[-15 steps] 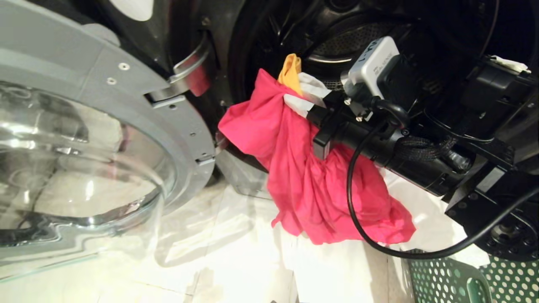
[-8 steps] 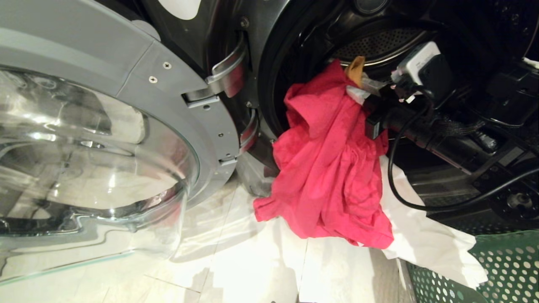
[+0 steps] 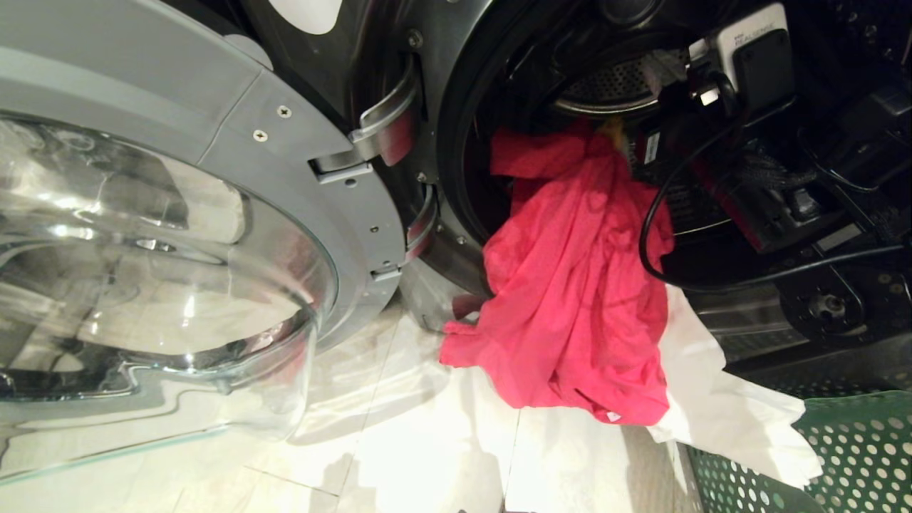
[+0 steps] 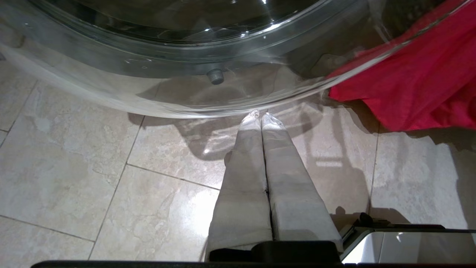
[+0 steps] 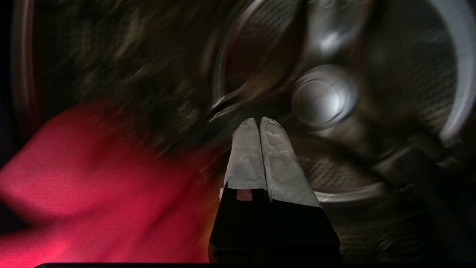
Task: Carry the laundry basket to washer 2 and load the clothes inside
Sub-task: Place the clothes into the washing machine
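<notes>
The right pincer (image 5: 259,124) is inside the washer (image 3: 456,78) drum, its two taped fingers pressed flat together with nothing between them; the pink garment (image 5: 104,186) lies beside and below it in the wrist view. In the head view the right arm reaches through the washer's round opening, its black cable looping down over the pink garment (image 3: 577,285). That garment hangs from the drum's lip out over the front of the machine, its lower end reaching down near the tiled floor (image 3: 399,456). A scrap of orange cloth (image 3: 613,132) shows at its top, just inside the opening. The white garment (image 3: 719,399) trails from under the pink one down onto the rim of the green basket (image 3: 855,456), which stands on the floor below the opening. The glass door (image 3: 157,235) stands swung open to the left. The left pincer (image 4: 261,118) hangs closed and empty over the floor tiles, just below the door's glass bowl.
</notes>
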